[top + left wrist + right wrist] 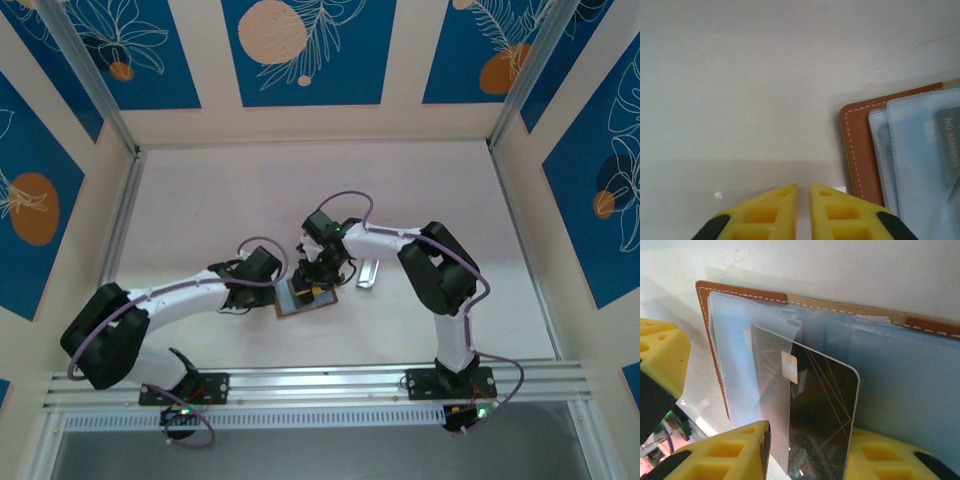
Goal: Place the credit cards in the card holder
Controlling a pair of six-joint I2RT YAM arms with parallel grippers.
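The brown leather card holder lies open on the table between my two grippers, its clear sleeves facing up. A dark credit card with thin gold lines stands between the fingers of my right gripper. The card's left part is tucked under a clear sleeve flap. The right jaws are apart and the card rests loose against the right finger. My left gripper hovers over bare table just left of the holder's stitched edge, nearly closed with nothing in it. Another card shows through a sleeve.
A narrow silvery-grey piece lies on the table right of the holder, close to the right arm. The left gripper's yellow finger sits just beyond the holder's left edge. Patterned walls enclose the pale table, with open surface toward the back.
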